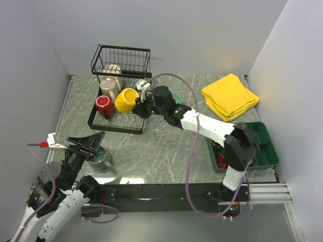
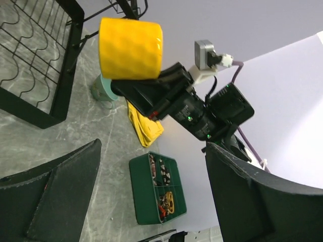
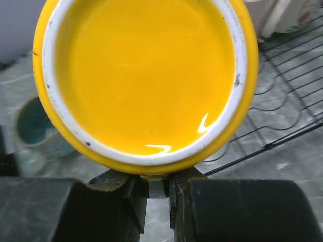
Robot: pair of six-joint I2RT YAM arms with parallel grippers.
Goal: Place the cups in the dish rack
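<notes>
The yellow mug is clamped in the right fingers at the dish rack; the left fingers are held wide, empty

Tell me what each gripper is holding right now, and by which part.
The right gripper holds the yellow mug, pinched low on its outer side, apparently by the handle. The left gripper is open and holds nothing.
</notes>
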